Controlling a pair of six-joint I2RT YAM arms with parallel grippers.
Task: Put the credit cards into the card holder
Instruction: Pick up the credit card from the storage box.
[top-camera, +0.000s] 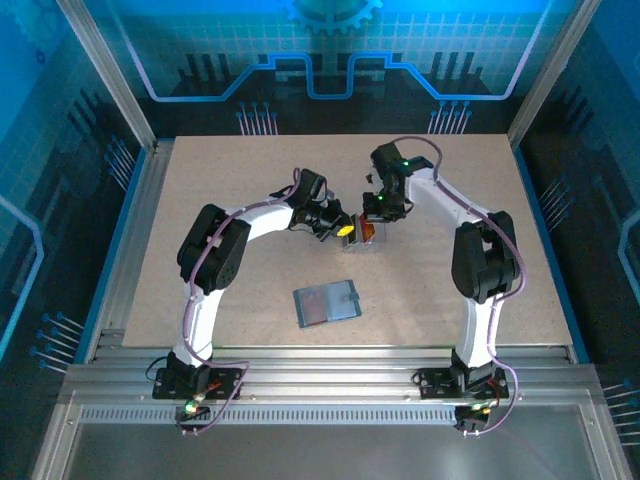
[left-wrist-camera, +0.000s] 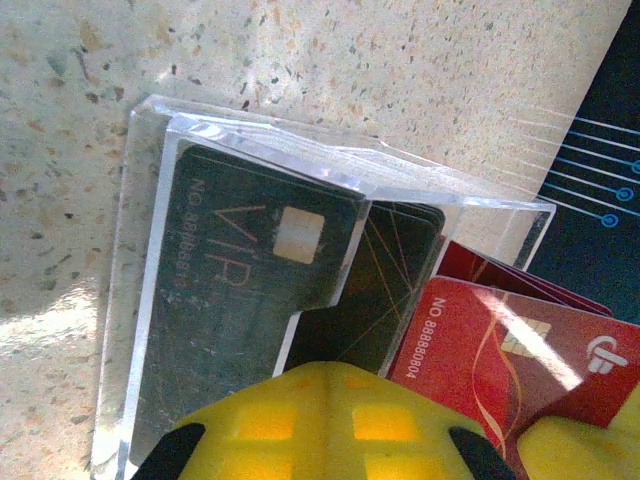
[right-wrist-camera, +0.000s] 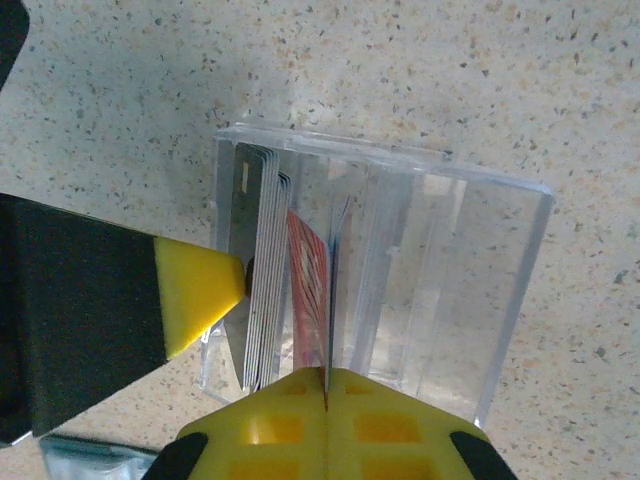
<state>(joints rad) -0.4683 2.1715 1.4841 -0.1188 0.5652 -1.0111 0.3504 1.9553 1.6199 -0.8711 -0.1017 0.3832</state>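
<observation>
Nearest the arm bases, on the speckled beige table (top-camera: 230, 180): one flat slate blue-grey card holder (top-camera: 327, 303), roughly square, small tab at its right edge, lying well apart from both arms.

Farther back, mid-table: one clear acrylic box (right-wrist-camera: 470, 300) with upright dividers. Contents: one dark card marked VIP (left-wrist-camera: 240, 290) at one end, a pale-edged stack of cards (right-wrist-camera: 265, 280) against it, and bright red credit cards (left-wrist-camera: 500, 350) beside these.

At the box, the left jaws, yellow-padded, were together, with their tip touching the box side at the dark-card end. The right jaws, also yellow-padded, were clamped on the edge of one red card (right-wrist-camera: 308, 290), which stood on edge among the dividers.
</observation>
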